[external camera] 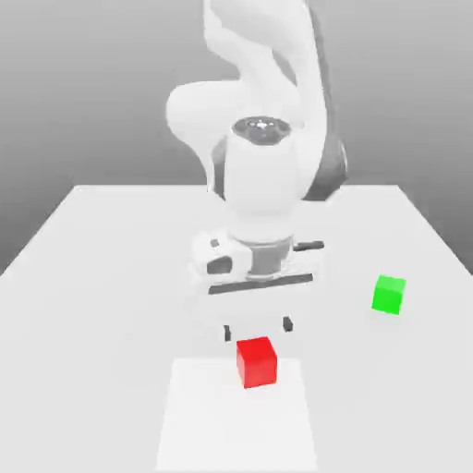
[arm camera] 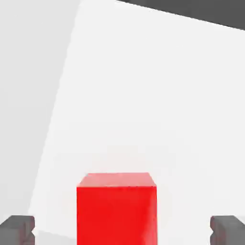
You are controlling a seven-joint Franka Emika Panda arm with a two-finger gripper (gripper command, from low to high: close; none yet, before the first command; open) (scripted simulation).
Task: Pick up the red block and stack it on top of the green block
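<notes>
Sitting on the table (external camera: 102, 268), the red block (external camera: 256, 361) is a small plain cube: bright red, matte, sharp edges, flat faces, no markings. Top face reads a shade lighter than the sides in the exterior view. It rests on a brighter white rectangular patch (external camera: 203, 425) of the tabletop, close to that patch's far edge.

Green block (external camera: 389, 295) has the same shape and about the same size, bright green, matte, plain. It sits on the bare grey-white surface at roughly 2 o'clock from the red one, well apart, off the white patch.

Gripper (external camera: 257, 329) hangs pointing down just behind the red block, at its 12 o'clock in the exterior view. Jaws are spread wide and hold nothing. In the hand view the two dark grey fingertips (arm camera: 18, 228) sit far out on either side of the red block (arm camera: 117, 208), clear gaps on both sides, no contact.

Arm (external camera: 263, 139) is glossy white with rounded shells, dark grey joint bands, and a shiny cap on top of the wrist. Table is flat, pale, matte, and featureless. Backdrop is a plain grey gradient.
</notes>
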